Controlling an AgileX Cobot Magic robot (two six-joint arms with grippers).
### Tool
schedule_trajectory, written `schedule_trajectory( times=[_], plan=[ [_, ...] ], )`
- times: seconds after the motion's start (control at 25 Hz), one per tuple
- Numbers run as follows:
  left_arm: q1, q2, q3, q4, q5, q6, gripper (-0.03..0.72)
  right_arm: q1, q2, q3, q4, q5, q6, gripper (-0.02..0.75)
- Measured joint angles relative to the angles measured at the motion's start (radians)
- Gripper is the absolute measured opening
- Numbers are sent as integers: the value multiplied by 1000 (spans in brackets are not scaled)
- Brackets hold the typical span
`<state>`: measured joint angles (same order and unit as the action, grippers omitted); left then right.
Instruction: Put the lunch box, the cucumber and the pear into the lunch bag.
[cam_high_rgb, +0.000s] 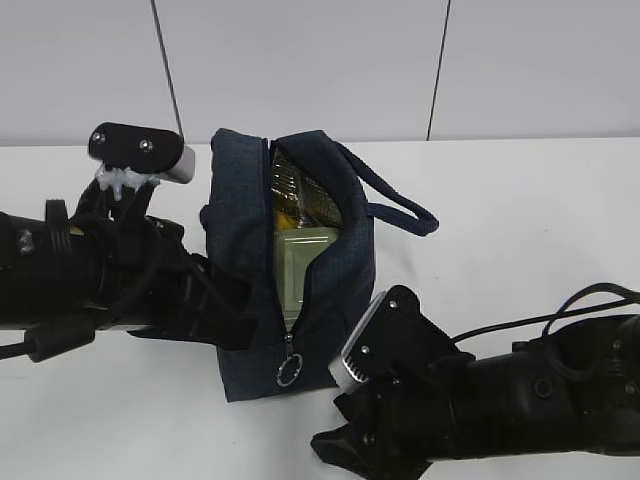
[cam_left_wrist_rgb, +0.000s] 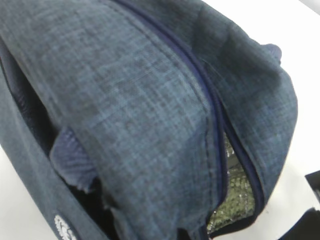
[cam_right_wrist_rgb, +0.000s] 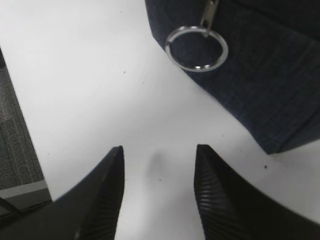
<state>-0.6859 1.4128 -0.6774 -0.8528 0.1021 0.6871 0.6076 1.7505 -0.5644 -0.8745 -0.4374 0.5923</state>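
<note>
Lunch bag (cam_high_rgb: 245, 270) stands on the white table (cam_high_rgb: 520, 220), mid-scene, zipper open along the side facing the exterior camera. Through the gap: sage-green lid of the lunch box (cam_high_rgb: 300, 262) inside the bag, lower part cut off by the fabric edge. Above it, something yellow (cam_high_rgb: 288, 214), likely the pear, but only a sliver shows and the shape cannot be made out. Foil-like lining (cam_high_rgb: 305, 195) glints behind. Cucumber not visible in any view.

Metal ring pull (cam_high_rgb: 289, 372) hangs at the lower end of the zipper, against the bag's front. Padded loop handle (cam_high_rgb: 400, 205) sticks out on the bag's right side.

Left arm (cam_high_rgb: 90, 265) lies against the bag's left side; its fingers are hidden behind the arm and the bag in the exterior view, and do not show in the left wrist view, which is filled by navy fabric at close range. They are together; whether cloth is pinched between them cannot be told. That view also shows the zipper line and a strip of silver lining (cam_left_wrist_rgb: 235, 185) in the opening.

Right gripper (cam_right_wrist_rgb: 159, 195) hovers low over bare table just in front of the bag's near corner, fingers (cam_right_wrist_rgb: 107, 200) apart, nothing between them. Ring pull sits near, ahead of the fingertips, not touching. In the exterior view the right gripper's tips are in frame near the bottom edge.
</note>
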Motion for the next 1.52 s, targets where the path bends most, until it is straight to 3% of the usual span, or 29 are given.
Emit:
schedule_trajectory(
  times=[0.8, 1.12, 1.52],
  plan=[
    [0, 0, 0, 0, -1, 0, 3, 27, -40, -38, 87, -50, 15, 361],
    [0, 0, 0, 0, -1, 0, 3, 27, 36, -51, 124, -105, 15, 438],
    [0, 0, 0, 0, -2, 0, 3, 27, 102, -107, 141, -120, 16, 444]
  ],
)
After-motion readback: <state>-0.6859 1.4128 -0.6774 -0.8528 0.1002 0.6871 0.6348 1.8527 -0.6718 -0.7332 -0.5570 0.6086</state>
